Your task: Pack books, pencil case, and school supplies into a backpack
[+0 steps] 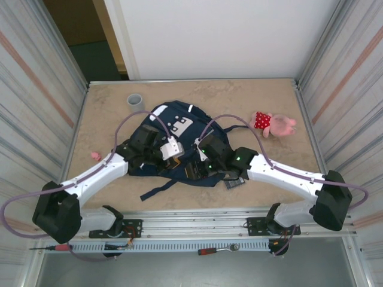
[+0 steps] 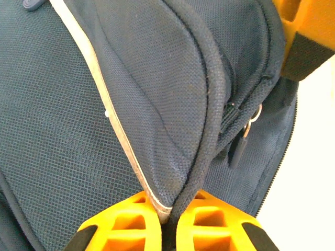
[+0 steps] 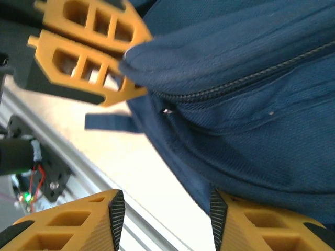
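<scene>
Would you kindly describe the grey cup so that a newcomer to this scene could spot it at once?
Find the beige table with a navy backpack lying in its middle. Just beyond the backpack's far left side, near the far edge, stands the cup. It is a small plain grey cylinder, unlike the pink and red plush toy on the right.

Left wrist view. Your left tool (image 2: 170, 212) is closed at the bottom edge, its orange fingers (image 2: 131, 225) pinching a piped fold of the navy backpack (image 2: 63, 130). A pale stripe (image 2: 112, 120) runs down the mesh fabric into the grip. At right hangs a dark zipper pull (image 2: 237, 150), with pale desk (image 2: 309, 188) beside it.
</scene>
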